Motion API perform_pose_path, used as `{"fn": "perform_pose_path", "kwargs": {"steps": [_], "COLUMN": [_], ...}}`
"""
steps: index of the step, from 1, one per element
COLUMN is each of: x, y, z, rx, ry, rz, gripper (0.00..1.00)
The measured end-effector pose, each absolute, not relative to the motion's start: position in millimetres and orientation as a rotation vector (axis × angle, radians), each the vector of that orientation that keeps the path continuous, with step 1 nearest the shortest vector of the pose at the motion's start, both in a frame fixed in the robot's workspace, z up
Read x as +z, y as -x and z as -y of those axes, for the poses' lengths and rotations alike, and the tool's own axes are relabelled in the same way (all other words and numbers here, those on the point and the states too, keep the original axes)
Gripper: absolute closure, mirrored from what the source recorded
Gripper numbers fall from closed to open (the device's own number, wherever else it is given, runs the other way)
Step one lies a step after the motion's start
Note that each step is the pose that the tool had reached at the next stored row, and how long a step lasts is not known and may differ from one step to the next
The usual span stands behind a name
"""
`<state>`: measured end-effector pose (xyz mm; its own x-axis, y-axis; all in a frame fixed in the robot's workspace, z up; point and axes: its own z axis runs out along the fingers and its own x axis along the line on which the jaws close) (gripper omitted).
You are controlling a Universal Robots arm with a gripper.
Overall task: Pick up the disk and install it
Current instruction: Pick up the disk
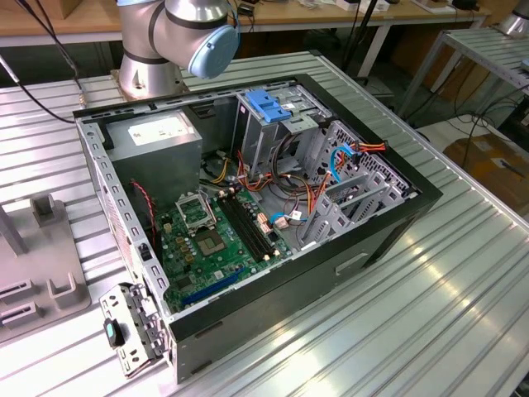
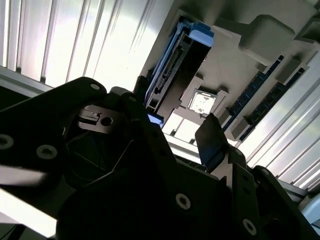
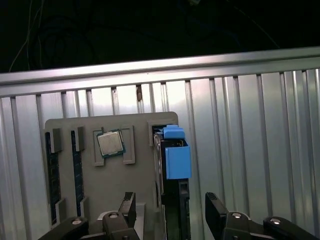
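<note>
A grey holder tray [image 1: 33,256] sits at the exterior view's left edge, on a ribbed metal table [image 1: 430,314]. Beyond the tray stands the robot arm's silver base [image 1: 153,66]. Further toward the exterior view's right, beside the tray, lies an open computer case [image 1: 388,240]. It holds a green motherboard [image 1: 215,248], and a blue bracket [image 1: 269,106] tops its drive cage.

In the first wrist view the tray [image 3: 135,185] holds memory sticks [image 3: 51,175] in narrow slots along one side. A processor chip [image 3: 110,143] lies in a square recess near the tray's middle. The disk [image 3: 172,165], framed in bright blue, stands on edge in a slot on the tray's opposite side. The gripper [image 3: 171,215] hangs over that slot, spread wide and holding nothing. Its fingers [image 3: 215,212] flank the disk with a gap on each side.
</note>
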<state>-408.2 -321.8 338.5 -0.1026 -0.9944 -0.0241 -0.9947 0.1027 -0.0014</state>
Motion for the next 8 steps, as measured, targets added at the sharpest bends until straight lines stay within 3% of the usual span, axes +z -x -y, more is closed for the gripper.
{"fn": "perform_pose_path", "kwargs": {"steps": [8], "x": [326.7], "y": [408.3], "z": [321.8], "rx": [0.03], "ry": [2.104], "rz": [-2.302], "gripper": [0.34]}}
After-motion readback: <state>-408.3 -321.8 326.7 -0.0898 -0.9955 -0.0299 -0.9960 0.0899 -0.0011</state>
